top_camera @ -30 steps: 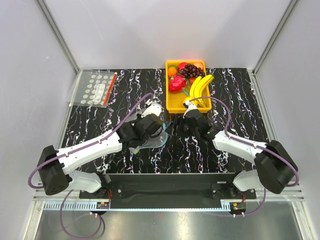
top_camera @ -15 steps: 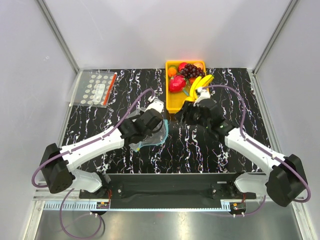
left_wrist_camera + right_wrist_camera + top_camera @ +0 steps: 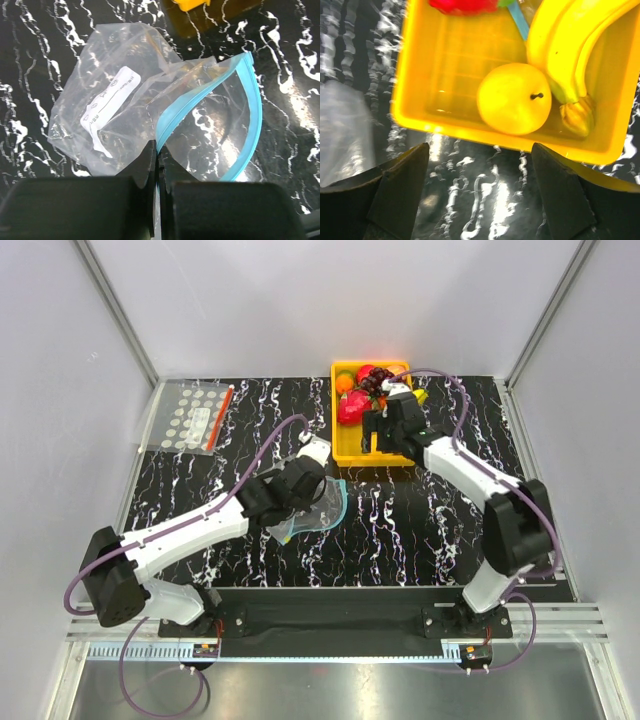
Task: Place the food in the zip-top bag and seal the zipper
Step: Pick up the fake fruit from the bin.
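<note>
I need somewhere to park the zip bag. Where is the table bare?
Bare: between the dotted bag and the tray; the far right corner; the near middle of the table. Crowded: the tray, with the right gripper over it, and around the zip bag held by the left gripper.

left pincer (image 3: 158, 151) pinching zipper (image 3: 257, 107) | zip-top bag (image 3: 115, 95) crumpled, mouth open | marbled table (image 3: 30, 50)
</note>
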{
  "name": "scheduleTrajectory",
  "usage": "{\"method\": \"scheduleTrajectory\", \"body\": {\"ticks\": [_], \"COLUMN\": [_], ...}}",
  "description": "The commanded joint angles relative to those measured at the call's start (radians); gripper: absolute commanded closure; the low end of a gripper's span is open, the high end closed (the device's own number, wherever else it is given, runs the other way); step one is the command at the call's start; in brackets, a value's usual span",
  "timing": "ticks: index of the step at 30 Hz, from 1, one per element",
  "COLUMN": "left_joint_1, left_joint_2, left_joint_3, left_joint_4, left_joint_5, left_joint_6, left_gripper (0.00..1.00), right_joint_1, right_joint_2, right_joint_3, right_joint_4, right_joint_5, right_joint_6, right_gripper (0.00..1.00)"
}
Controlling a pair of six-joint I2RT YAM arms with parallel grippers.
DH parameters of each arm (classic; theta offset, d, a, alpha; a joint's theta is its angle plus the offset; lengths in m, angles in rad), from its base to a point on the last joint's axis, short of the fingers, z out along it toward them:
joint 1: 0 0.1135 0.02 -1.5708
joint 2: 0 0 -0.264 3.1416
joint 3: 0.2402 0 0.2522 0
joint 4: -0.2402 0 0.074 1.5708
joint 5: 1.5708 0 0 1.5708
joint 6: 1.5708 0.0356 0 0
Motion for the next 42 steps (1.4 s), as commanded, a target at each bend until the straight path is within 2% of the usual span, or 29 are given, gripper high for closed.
{"method": "scheduleTrajectory", "body": {"ticks": [1, 3, 8, 16, 18, 19, 20, 23, 30, 42], "left_joint_1": [0.003, 0.003, 0.003, 0.003, 0.003, 0.003, 0.003, 0.003, 0.025, 0.061], "left_joint_2": [-0.015, 0.0, 0.019, 0.019, 0.025, 0.025, 0.028, 0.028, 0.031, 0.112], "left_joint_3": [-0.004, 0.003, 0.009, -0.003, -0.003, -0.001, 0.0, 0.002, 0.006, 0.095], "left_joint_4": [0.071, 0.065, 0.068, 0.085, 0.087, 0.088, 0.088, 0.084, 0.081, 0.076], "left_joint_5": [0.042, 0.033, 0.051, 0.033, 0.031, 0.031, 0.031, 0.03, 0.043, 0.094], "left_joint_6": [-0.042, -0.059, -0.067, -0.053, -0.05, -0.05, -0.048, -0.048, -0.089, -0.116], "left_gripper": [1.0, 1.0, 1.0, 1.0, 1.0, 1.0, 1.0, 1.0, 1.0, 1.0], "right_joint_1": [-0.001, -0.005, -0.008, -0.008, -0.008, -0.008, -0.008, -0.007, -0.007, 0.004], "right_joint_2": [0.119, 0.167, 0.291, 0.413, 0.423, 0.425, 0.422, 0.379, 0.183, -0.269], "right_joint_3": [0.114, 0.177, 0.275, 0.338, 0.358, 0.363, 0.363, 0.334, 0.219, -0.102], "right_joint_4": [-0.082, -0.109, -0.162, -0.182, -0.183, -0.182, -0.175, -0.145, -0.071, -0.042], "right_joint_5": [0.086, 0.097, 0.128, 0.17, 0.169, 0.17, 0.17, 0.166, 0.079, -0.441], "right_joint_6": [-0.151, -0.174, -0.168, -0.146, -0.146, -0.142, -0.134, -0.12, -0.088, -0.025], "right_gripper": [0.11, 0.14, 0.14, 0.15, 0.19, 0.24, 0.33, 0.44, 0.47, 0.55]}}
